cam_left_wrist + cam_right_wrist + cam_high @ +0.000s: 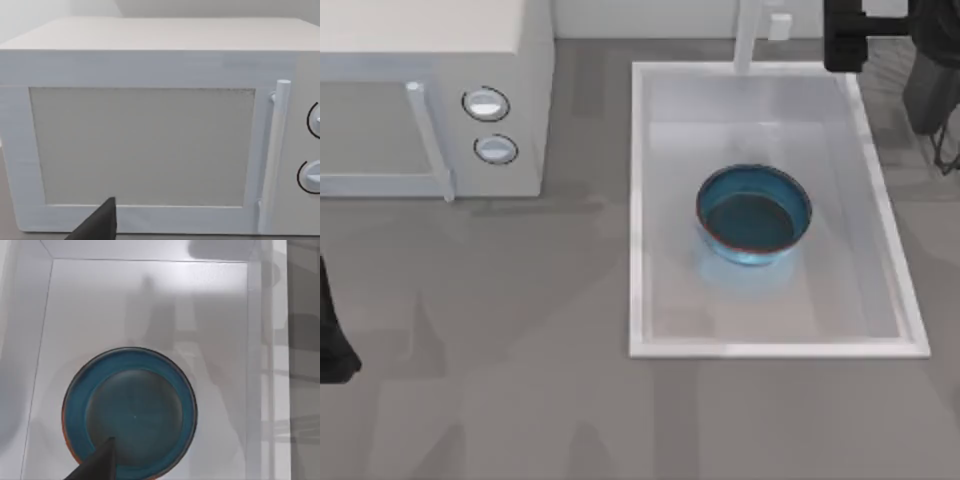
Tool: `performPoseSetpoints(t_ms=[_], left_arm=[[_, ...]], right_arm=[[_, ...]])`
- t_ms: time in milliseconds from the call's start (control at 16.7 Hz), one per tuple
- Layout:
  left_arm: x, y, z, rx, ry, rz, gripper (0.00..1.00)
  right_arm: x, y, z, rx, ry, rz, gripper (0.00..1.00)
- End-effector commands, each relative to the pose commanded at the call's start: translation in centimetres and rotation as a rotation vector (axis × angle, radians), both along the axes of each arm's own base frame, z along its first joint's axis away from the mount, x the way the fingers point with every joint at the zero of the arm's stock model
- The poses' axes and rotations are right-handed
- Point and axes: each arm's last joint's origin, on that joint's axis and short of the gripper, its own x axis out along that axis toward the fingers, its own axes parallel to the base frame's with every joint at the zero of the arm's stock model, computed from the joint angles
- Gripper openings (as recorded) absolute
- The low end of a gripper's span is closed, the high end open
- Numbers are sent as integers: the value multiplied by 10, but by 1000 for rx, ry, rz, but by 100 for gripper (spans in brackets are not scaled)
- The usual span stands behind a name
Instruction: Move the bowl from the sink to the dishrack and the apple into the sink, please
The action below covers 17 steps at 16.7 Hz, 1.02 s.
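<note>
The deep blue bowl [753, 214] with its reddish-brown rim stands upright in the middle of the white sink [638, 200], apart from its walls. My right arm [860, 35] hangs over the sink's far right corner. In the right wrist view the bowl [131, 412] lies straight below, with a dark tip of my right gripper [97, 467] over its edge. Thin dark wires of the dishrack [948, 158] peek in at the right edge. The apple is out of view. My left arm [332, 340] is parked at the left edge; its gripper [97, 226] faces the microwave.
A white microwave [430, 100] with two round knobs and a bar handle stands at the back left; its door [142, 145] is closed. The white faucet [748, 35] rises at the sink's far rim. Grey countertop [520, 380] spreads in front of the microwave and sink.
</note>
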Motion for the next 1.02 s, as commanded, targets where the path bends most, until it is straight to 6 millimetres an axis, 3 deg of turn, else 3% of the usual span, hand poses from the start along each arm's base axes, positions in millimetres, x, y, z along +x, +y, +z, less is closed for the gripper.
performPoseSetpoints(t_ms=[180, 360, 720, 1020], left_arm=[[0, 0, 0, 0, 0, 0, 100], [0, 0, 0, 0, 0, 0, 100], [0, 0, 0, 0, 0, 0, 100], [0, 0, 0, 0, 0, 0, 100]], right_arm=[[49, 44, -52, -23, 200, -1, 100], [71, 83, -93, -45, 331, -10, 100], [81, 142, -130, -71, 422, -38, 100], [80, 161, -144, -83, 438, -51, 100]])
